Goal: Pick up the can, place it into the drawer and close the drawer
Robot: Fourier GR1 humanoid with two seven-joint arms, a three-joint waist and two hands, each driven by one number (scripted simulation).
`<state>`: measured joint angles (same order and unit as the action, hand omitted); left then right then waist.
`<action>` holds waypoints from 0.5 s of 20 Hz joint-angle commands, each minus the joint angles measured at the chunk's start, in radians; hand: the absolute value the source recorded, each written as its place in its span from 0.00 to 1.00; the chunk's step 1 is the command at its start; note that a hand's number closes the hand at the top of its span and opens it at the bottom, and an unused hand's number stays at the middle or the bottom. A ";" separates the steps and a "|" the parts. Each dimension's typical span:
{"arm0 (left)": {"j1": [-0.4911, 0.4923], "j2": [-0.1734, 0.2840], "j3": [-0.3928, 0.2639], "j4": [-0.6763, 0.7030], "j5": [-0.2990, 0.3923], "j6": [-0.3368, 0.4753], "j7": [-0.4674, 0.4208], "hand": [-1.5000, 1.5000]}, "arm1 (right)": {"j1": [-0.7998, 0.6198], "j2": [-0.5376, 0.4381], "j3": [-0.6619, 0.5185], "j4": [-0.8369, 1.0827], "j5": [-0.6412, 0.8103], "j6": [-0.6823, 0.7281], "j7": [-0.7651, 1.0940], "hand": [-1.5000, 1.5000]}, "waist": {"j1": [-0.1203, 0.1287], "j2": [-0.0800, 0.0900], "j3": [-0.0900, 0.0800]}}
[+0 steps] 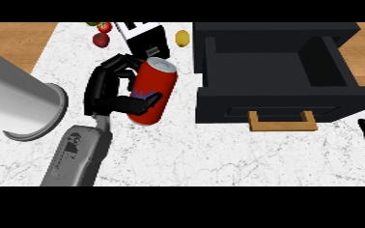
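Left forearm: grey, coming in from the lower left edge of the head view and rising toward the middle of the counter.
Left hand: black, at the end of that forearm, left of the can and against it.
Can: red with a silver top, tilted so its top leans up and to the right; it sits within the left hand, over the white marbled counter and left of the drawer.
Fingers: curled round the can from the left side near its top, while the thumb crosses the can's front lower down; the hand grips the can.
Right hand: only a dark sliver at the right edge; whether it is open or shut cannot be told.
Drawer: black, pulled open, with a wooden handle on its near front; its inside shows dark and no contents can be made out.
Grey cylinder: large, at the left edge, near the forearm.
Far edge: a black and white box, red fruit left of it, and a yellow fruit right of it.
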<state>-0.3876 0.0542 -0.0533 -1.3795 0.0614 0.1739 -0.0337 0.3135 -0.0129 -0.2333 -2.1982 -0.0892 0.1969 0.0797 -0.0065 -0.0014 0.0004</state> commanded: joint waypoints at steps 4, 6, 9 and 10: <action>-0.195 -0.053 -0.062 -0.035 -0.050 0.078 0.202 1.00 | 0.018 -0.001 -0.037 -0.019 -0.048 0.017 0.006 0.00 | -0.004 0.000 0.000; -0.278 -0.050 -0.032 0.055 -0.066 0.086 0.183 1.00 | 0.077 -0.008 -0.047 -0.070 -0.073 0.048 0.019 0.00 | -0.010 0.001 0.000; -0.333 -0.054 -0.184 0.009 -0.076 0.207 0.271 1.00 | -0.034 -0.033 -0.073 -0.002 -0.062 0.009 0.035 0.00 | -0.007 0.001 0.000; -0.383 -0.054 -0.113 0.069 -0.087 0.173 0.278 1.00 | 0.006 0.000 -0.053 -0.023 -0.057 0.020 0.008 0.00 | -0.007 0.001 0.000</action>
<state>-0.6674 0.0070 -0.1462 -1.3654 -0.0041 0.3051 0.1986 0.3143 -0.0283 -0.2891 -2.2100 -0.1446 0.2128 0.0971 -0.0119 -0.0006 0.0006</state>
